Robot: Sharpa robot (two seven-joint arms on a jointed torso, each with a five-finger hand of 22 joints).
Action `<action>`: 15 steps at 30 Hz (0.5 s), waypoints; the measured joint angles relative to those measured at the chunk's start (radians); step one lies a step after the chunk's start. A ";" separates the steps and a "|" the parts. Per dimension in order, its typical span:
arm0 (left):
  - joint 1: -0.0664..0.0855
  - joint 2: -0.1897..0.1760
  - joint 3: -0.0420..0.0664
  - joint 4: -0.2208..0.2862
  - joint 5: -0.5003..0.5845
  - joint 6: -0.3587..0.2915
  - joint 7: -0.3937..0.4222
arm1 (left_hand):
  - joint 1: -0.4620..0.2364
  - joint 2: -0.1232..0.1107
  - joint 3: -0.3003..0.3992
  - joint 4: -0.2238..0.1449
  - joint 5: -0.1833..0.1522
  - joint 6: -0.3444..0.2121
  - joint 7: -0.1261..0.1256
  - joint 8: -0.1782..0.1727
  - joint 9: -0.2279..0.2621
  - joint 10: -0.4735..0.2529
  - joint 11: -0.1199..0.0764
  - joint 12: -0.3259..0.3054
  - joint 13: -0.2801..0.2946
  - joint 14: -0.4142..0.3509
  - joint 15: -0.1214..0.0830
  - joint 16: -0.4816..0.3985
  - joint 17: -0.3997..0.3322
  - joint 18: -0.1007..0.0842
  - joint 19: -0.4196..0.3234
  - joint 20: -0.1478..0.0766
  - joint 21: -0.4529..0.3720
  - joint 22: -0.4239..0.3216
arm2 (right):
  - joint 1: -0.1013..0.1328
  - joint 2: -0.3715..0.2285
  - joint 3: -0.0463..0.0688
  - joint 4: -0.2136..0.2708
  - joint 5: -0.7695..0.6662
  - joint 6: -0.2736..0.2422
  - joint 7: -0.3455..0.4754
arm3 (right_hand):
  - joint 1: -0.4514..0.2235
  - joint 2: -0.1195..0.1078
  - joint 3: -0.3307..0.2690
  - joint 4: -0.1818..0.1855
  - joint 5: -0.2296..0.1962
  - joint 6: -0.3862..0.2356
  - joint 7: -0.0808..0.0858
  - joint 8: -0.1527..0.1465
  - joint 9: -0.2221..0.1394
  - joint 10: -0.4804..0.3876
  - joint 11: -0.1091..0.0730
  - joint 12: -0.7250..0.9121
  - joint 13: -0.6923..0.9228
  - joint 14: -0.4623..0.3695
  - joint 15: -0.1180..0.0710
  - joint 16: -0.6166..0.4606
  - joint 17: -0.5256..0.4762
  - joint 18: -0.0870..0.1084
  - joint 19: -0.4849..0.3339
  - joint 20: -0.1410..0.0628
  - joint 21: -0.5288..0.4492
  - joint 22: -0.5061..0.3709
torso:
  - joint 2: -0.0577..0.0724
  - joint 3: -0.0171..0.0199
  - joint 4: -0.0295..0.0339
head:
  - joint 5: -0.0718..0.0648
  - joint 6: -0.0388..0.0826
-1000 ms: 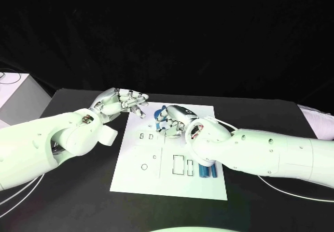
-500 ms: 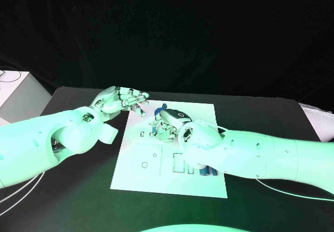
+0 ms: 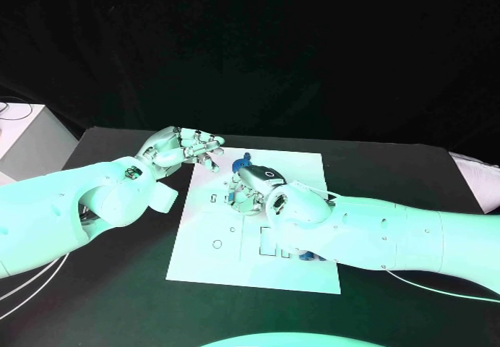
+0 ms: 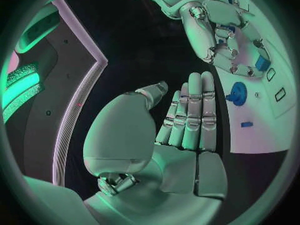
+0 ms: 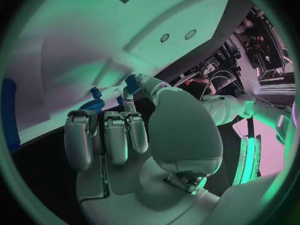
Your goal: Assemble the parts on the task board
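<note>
White task board (image 3: 214, 264) marked with black outlines, small blue parts (image 4: 238, 93) on it, on a black surface (image 3: 115, 303); silver fingers (image 4: 190, 110), white arms.

**Both hands raised over the tabletop, right one pinching**

Left arm entering from the left edge, bent at the wrist, with the left hand (image 3: 179, 150) held up off the tabletop. Fingers (image 4: 190, 116) laid straight and side by side, thumb standing apart from them, nothing between. Fingertips directed toward the right hand.

Right arm reaching in from the right edge, forearm angled across toward the left, right hand (image 3: 253, 186) turned palm down. Three of its fingers (image 5: 106, 135) curled inward side by side; thumb and one finger meeting ahead of them, pinching a small blue part (image 5: 131, 81) at the tips. The two hands near each other, not touching.
</note>
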State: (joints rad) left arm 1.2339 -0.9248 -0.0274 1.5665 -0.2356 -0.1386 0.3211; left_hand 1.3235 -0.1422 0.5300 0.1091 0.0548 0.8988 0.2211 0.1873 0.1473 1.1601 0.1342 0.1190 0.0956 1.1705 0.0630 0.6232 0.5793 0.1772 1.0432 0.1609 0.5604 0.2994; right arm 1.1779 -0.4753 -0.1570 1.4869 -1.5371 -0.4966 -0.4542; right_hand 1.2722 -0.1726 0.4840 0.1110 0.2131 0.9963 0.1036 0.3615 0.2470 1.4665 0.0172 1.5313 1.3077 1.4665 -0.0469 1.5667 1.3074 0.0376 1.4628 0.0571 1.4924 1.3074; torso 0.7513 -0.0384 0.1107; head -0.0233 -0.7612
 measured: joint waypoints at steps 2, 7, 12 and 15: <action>0.000 0.000 0.000 0.000 0.000 0.000 -0.001 | 0.000 0.000 0.000 0.000 0.000 0.000 0.000 0.000 0.000 0.000 0.000 0.000 0.000 0.000 0.000 0.000 0.000 0.000 0.000 0.000 0.000 0.000 | -0.001 0.000 0.000 0.000 -0.005 0.001 -0.001 | -0.004 -0.004 -0.002 0.002 0.000 0.000 0.000 0.002 0.000 0.000 0.000 0.000 0.000 0.000 0.000 0.000 0.000 0.000 0.003 -0.003 0.000 0.000 | 0.000 0.0000 0.0000 | 0.000 -0.001; 0.000 -0.001 0.000 -0.001 -0.001 0.001 -0.002 | 0.000 0.000 0.000 0.000 0.000 0.000 0.000 0.000 0.000 0.000 0.000 0.000 0.000 0.000 0.000 0.000 0.000 0.000 0.000 0.000 0.000 0.000 | -0.004 0.000 0.000 0.000 -0.016 0.005 -0.001 | -0.012 -0.012 -0.001 0.007 0.000 0.000 0.000 0.030 0.000 0.000 0.000 0.000 0.000 0.000 0.000 0.000 0.000 0.000 0.003 -0.003 0.000 0.000 | 0.000 -0.0004 -0.0003 | 0.002 -0.002; 0.000 -0.001 0.000 -0.001 -0.002 0.003 -0.003 | 0.000 0.000 -0.003 0.003 0.000 0.000 0.000 0.000 0.000 0.000 0.000 0.004 0.001 0.000 0.000 0.000 0.001 0.000 0.000 0.000 0.000 0.002 | -0.006 0.001 -0.001 -0.003 -0.025 0.008 -0.002 | -0.017 -0.017 -0.005 0.011 0.000 -0.004 -0.004 0.049 0.000 0.000 0.000 0.000 0.000 0.000 0.000 0.000 0.000 0.000 0.003 -0.003 0.000 0.000 | 0.000 -0.0006 -0.0005 | 0.002 -0.003; 0.000 -0.001 0.000 -0.001 -0.003 0.004 -0.004 | 0.000 0.000 -0.003 0.003 0.000 0.000 0.000 0.000 0.001 0.000 0.000 0.004 0.001 0.000 0.000 0.000 0.001 0.000 0.000 0.000 0.000 0.002 | -0.007 0.002 -0.001 -0.005 -0.031 0.008 -0.003 | -0.017 -0.017 -0.005 0.011 0.000 -0.004 -0.004 0.049 0.000 0.000 0.000 0.000 0.000 0.000 0.000 0.000 0.000 0.000 0.003 -0.003 0.000 0.000 | 0.000 -0.0005 -0.0005 | 0.002 -0.004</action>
State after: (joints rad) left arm 1.2338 -0.9254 -0.0275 1.5657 -0.2384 -0.1349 0.3170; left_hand 1.3235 -0.1422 0.5271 0.1119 0.0548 0.8988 0.2211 0.1873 0.1481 1.1600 0.1343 0.1230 0.0970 1.1705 0.0631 0.6232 0.5807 0.1773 1.0433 0.1609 0.5604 0.3011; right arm 1.1708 -0.4734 -0.1578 1.4821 -1.5677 -0.4885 -0.4568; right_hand 1.2551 -0.1896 0.4790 0.1218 0.2128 0.9927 0.0999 0.4110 0.2470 1.4664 0.0173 1.5313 1.3075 1.4664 -0.0468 1.5667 1.3073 0.0377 1.4662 0.0538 1.4924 1.3073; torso 0.7508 -0.0389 0.1103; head -0.0217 -0.7653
